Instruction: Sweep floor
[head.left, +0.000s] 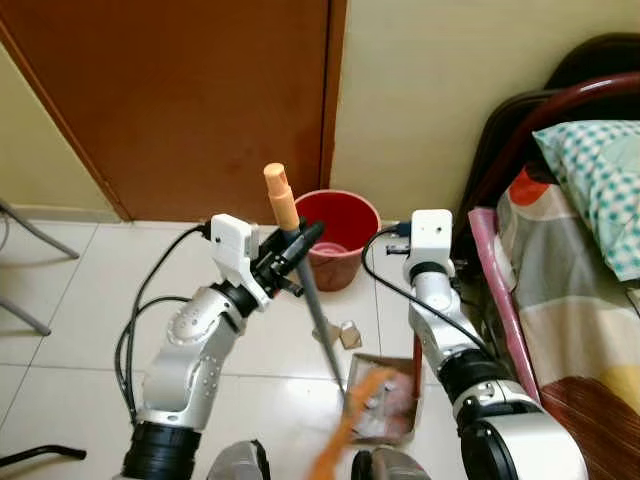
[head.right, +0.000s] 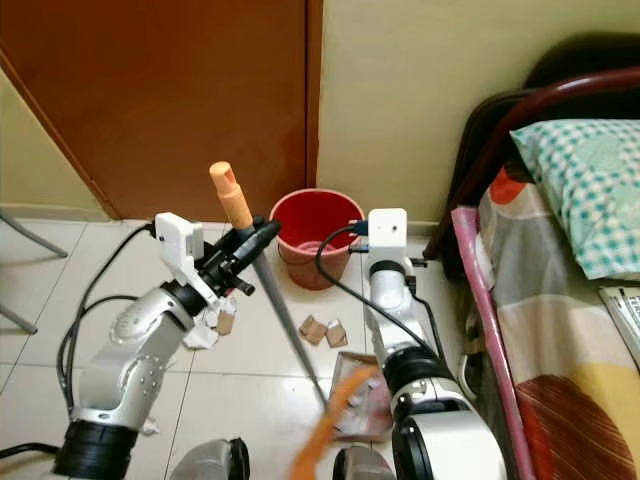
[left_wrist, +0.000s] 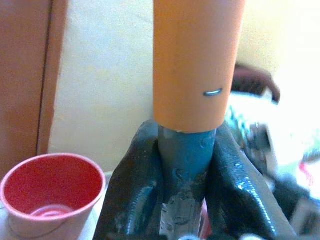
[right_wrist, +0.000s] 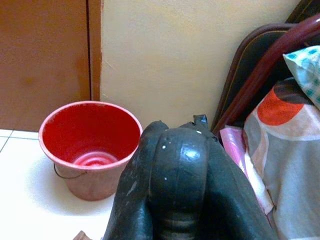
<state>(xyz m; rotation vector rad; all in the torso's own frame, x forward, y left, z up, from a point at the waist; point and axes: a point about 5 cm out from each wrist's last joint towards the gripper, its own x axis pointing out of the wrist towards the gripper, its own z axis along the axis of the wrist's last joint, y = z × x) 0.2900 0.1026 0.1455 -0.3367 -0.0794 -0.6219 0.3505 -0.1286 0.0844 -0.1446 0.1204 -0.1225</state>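
My left gripper (head.left: 297, 243) is shut on the broom handle (head.left: 318, 310), a grey-blue shaft with an orange cap (left_wrist: 195, 60). Its fingers (left_wrist: 140, 175) clamp the shaft just below the cap. The handle slants down to blurred orange bristles (head.left: 345, 430) near my feet. The bristles lie against a dustpan carrying scraps. Small paper scraps (head.right: 320, 329) lie on the white tile floor (head.left: 80, 300). A red bucket (head.left: 338, 232) stands against the wall. My right arm (head.left: 432, 262) is raised beside the bucket, and the right gripper (right_wrist: 175, 137) is shut on the dustpan's handle.
A brown door (head.left: 190, 100) and a cream wall (head.left: 430, 90) close off the far side. A bed (head.left: 590, 290) with a patterned blanket, a pillow (head.left: 600, 180) and a dark red frame stands close on the right. Grey chair legs (head.left: 30, 240) show at the left edge.
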